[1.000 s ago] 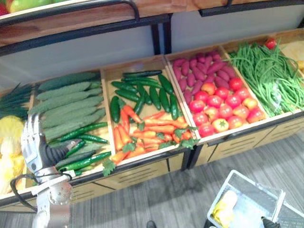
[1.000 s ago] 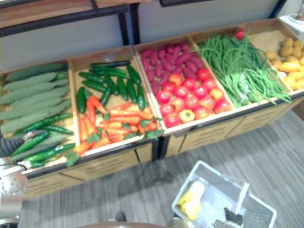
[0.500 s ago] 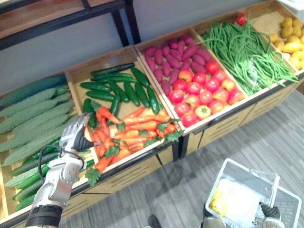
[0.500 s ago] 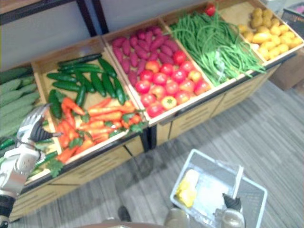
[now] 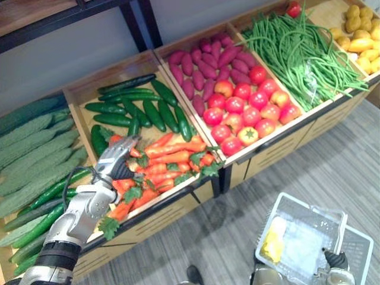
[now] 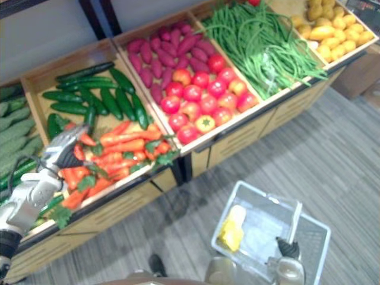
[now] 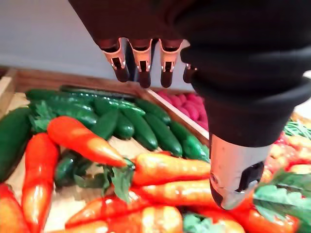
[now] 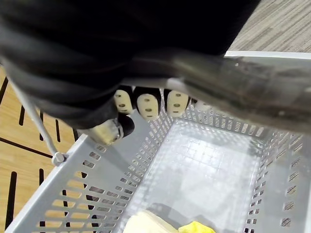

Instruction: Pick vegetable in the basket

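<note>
My left hand hovers open over the orange carrots in the front half of a wooden bin, fingers straight and just above them. The left wrist view shows its fingertips pointing over the carrots with nothing held. My right hand is shut on the handle of a pale grey plastic basket that hangs low at the right over the floor. A yellow vegetable lies in the basket.
Dark green cucumbers fill the back of the carrot bin. Bitter gourds lie in the bin to the left. Rightwards come purple sweet potatoes, tomatoes, green beans and potatoes. A dark shelf frame runs above.
The camera has swung right. My left hand has moved right from the bitter gourd bin to above the carrots. The right hand still holds the basket.
</note>
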